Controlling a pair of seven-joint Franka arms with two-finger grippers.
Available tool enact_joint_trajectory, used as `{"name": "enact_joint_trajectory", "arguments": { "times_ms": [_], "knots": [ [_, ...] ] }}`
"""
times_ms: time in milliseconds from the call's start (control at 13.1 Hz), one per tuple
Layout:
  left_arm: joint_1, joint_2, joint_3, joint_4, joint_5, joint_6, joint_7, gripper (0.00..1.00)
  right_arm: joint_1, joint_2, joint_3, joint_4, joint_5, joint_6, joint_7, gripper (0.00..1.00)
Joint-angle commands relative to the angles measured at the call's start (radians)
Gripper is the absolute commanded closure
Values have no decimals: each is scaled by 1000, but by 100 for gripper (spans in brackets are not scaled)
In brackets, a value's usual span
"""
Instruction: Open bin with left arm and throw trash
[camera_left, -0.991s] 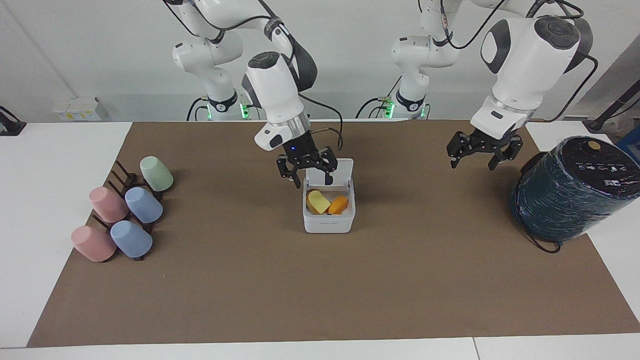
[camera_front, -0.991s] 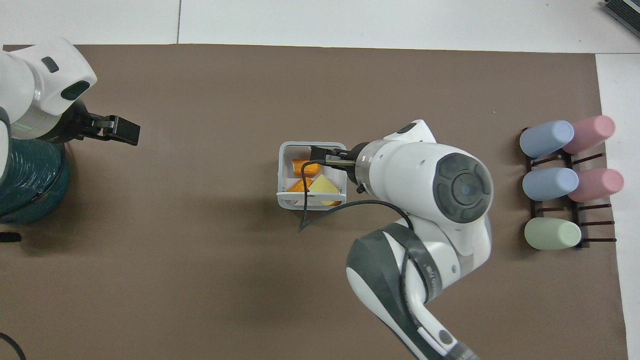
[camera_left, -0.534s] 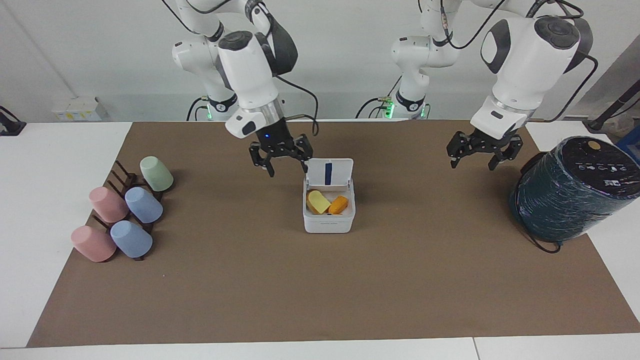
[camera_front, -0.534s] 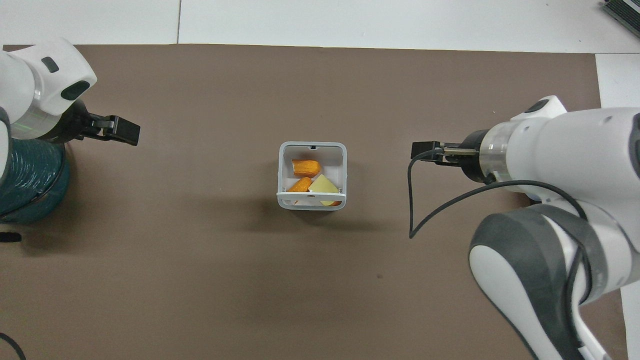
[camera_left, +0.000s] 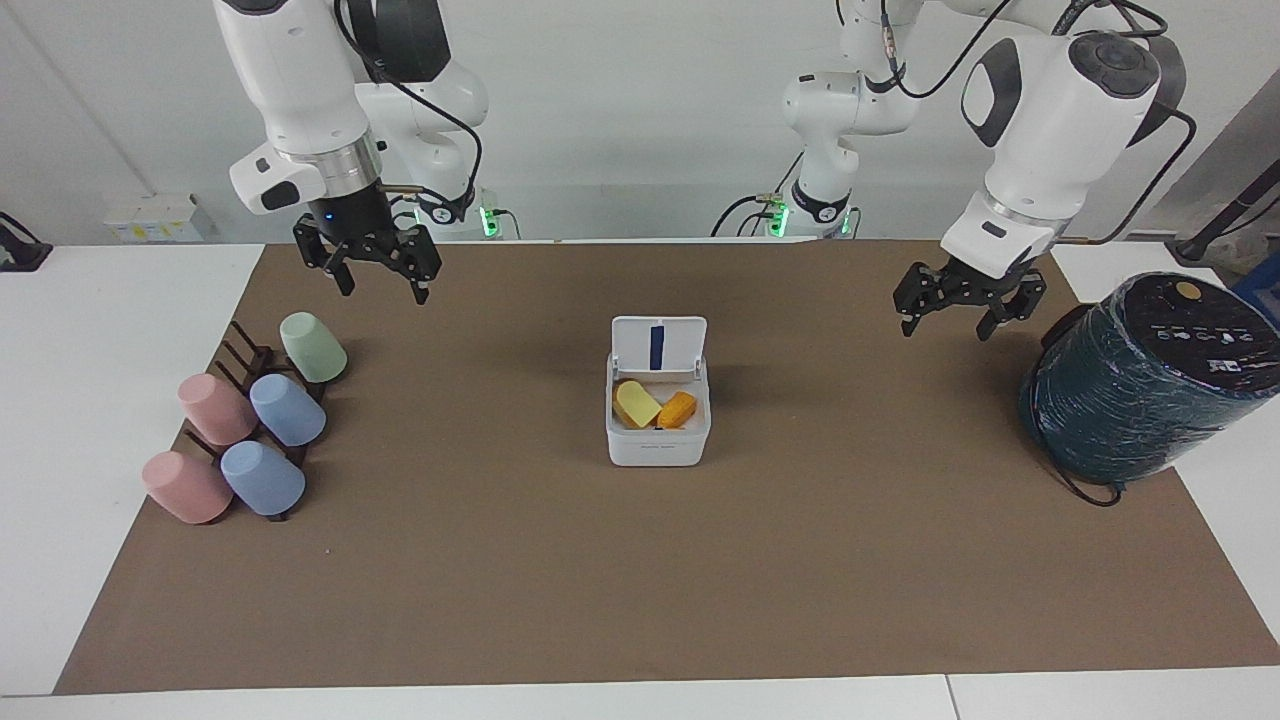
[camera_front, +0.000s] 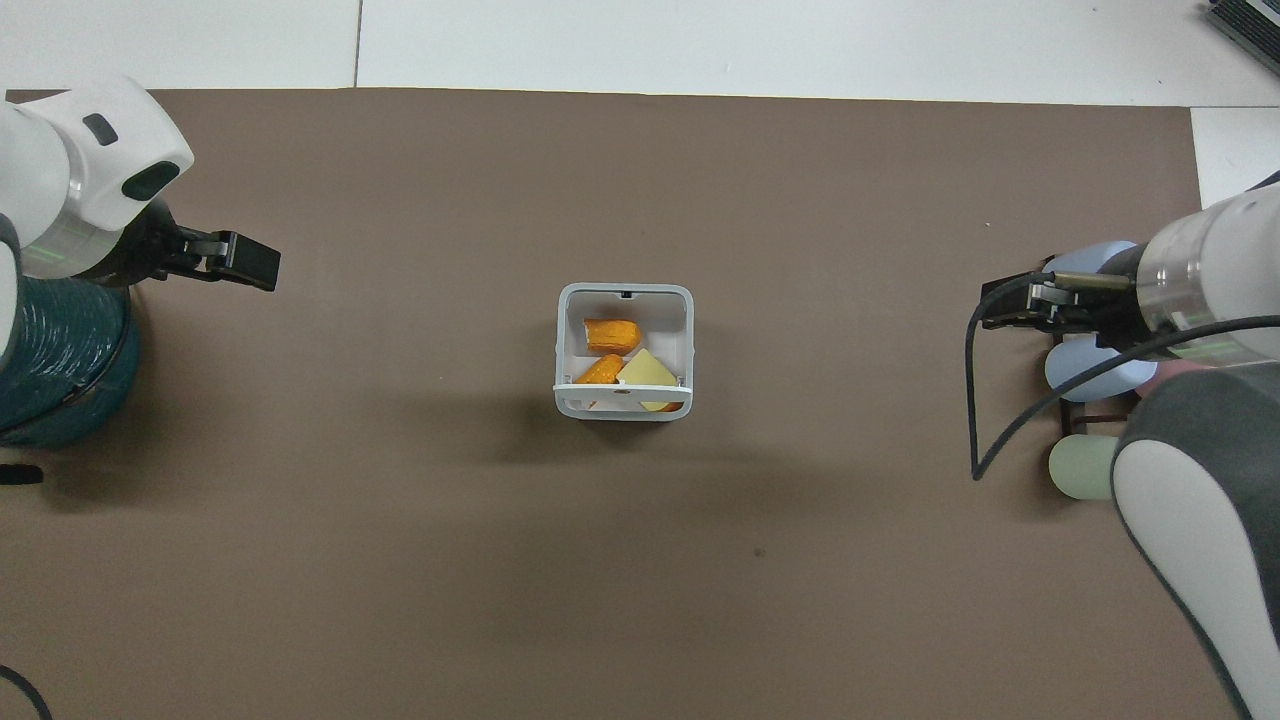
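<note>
The white bin (camera_left: 657, 448) stands in the middle of the brown mat, its lid (camera_left: 658, 345) hinged up, blue stripe showing. Inside lie the trash pieces: a pale yellow block (camera_left: 637, 403) and an orange wedge (camera_left: 677, 408). The overhead view shows the bin (camera_front: 622, 405) holding the yellow block (camera_front: 645, 371) and two orange wedges (camera_front: 611, 334). My left gripper (camera_left: 948, 325) hangs open and empty over the mat beside the teal cylinder, also in the overhead view (camera_front: 262, 266). My right gripper (camera_left: 383, 288) is open and empty, up over the mat by the cup rack (camera_front: 1000, 305).
A big dark teal wrapped cylinder (camera_left: 1140, 380) lies at the left arm's end of the table. A dark rack with several pastel cups (camera_left: 250, 430) stands at the right arm's end. White table shows around the mat (camera_left: 640, 580).
My right gripper has left the spot over the open bin and swung up and away to the cup rack's end. The left arm, bin and trash have not moved.
</note>
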Motion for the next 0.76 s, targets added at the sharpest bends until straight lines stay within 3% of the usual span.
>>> {"name": "enact_joint_trajectory", "arguments": {
  "times_ms": [0, 381, 686],
  "knots": [
    [2, -31, 1, -34, 14, 5, -7, 0, -40, 52, 13, 107, -19, -110, -59, 0],
    [2, -31, 1, -34, 14, 5, -7, 0, -70, 95, 13, 166, -29, -137, -79, 0],
    [2, -31, 1, -34, 14, 5, -7, 0, -68, 71, 14, 131, -16, -196, -84, 0]
  ]
}}
